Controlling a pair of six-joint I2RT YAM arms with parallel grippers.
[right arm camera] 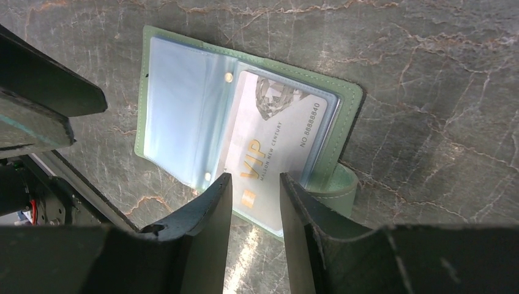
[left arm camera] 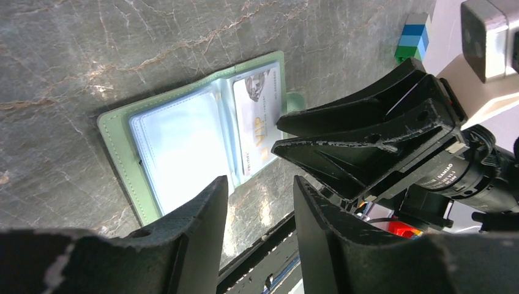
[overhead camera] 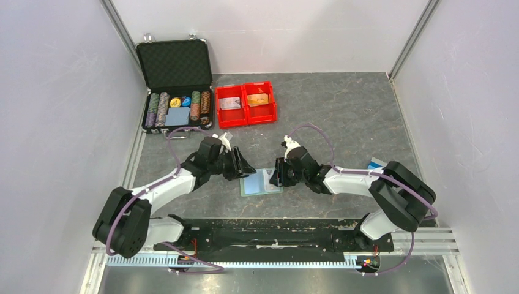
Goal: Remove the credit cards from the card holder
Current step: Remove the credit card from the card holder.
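The grey-green card holder (overhead camera: 254, 187) lies open on the table between the two grippers, pale blue pockets up. In the right wrist view a whitish-grey card (right arm camera: 275, 138) printed "VIP" sits in the right pocket of the holder (right arm camera: 147, 92); the left pocket looks empty. My right gripper (right arm camera: 256, 177) is open and empty, its fingertips just above the card's near edge. My left gripper (left arm camera: 260, 180) is open and empty beside the holder's (left arm camera: 119, 138) near edge; the card (left arm camera: 260, 116) shows there too. In the top view the left gripper (overhead camera: 246, 166) and right gripper (overhead camera: 276, 174) flank the holder.
A red two-compartment bin (overhead camera: 245, 120) at the back holds a whitish card (overhead camera: 229, 103) on the left and an orange card (overhead camera: 258, 98) on the right. An open black poker-chip case (overhead camera: 176, 67) stands back left. Blue-green blocks (overhead camera: 374, 163) lie at the right.
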